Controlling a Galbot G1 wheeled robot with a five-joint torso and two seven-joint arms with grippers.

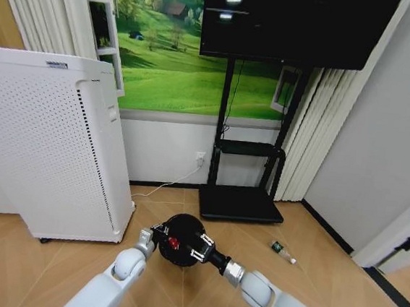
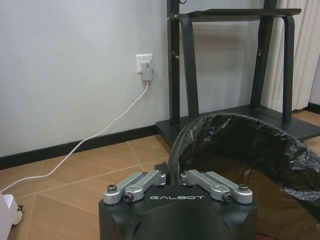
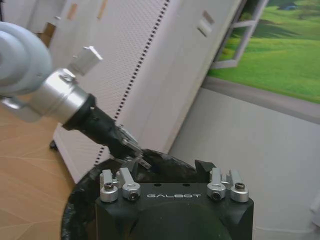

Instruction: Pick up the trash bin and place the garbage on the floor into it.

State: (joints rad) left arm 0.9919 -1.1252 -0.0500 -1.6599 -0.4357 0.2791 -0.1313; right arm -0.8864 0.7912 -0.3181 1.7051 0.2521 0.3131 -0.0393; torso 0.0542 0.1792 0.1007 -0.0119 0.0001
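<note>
Trash bin first: the small black round plastic bin (image 1: 182, 240), lined with a crinkled black bag, stands on the wood-pattern floor (image 1: 20, 266) in front of the robot, with both pincers at its rim. In the left wrist view the left gripper (image 2: 173, 176) has its jaws drawn together over the near edge of the rim, apparently clenched on it. The right gripper (image 3: 201, 166) sits at the opposite side of the rim; it is open, not closed on it.

To lift well, the left arm alone should probably rise level, so the bin does not tip or slide out of the bag-covered rim; the liner looks slippery, so a firm pinch matters.

One red piece of garbage (image 1: 173, 243) shows inside the bin. A small green bottle with a white label (image 1: 281, 251) lies on the floor well to the right, near the black television stand (image 1: 242, 201).

"GALBOT" is printed on both wrist housings. The tall white perforated appliance (image 1: 39, 145) carries a small label too fine to read.
</note>
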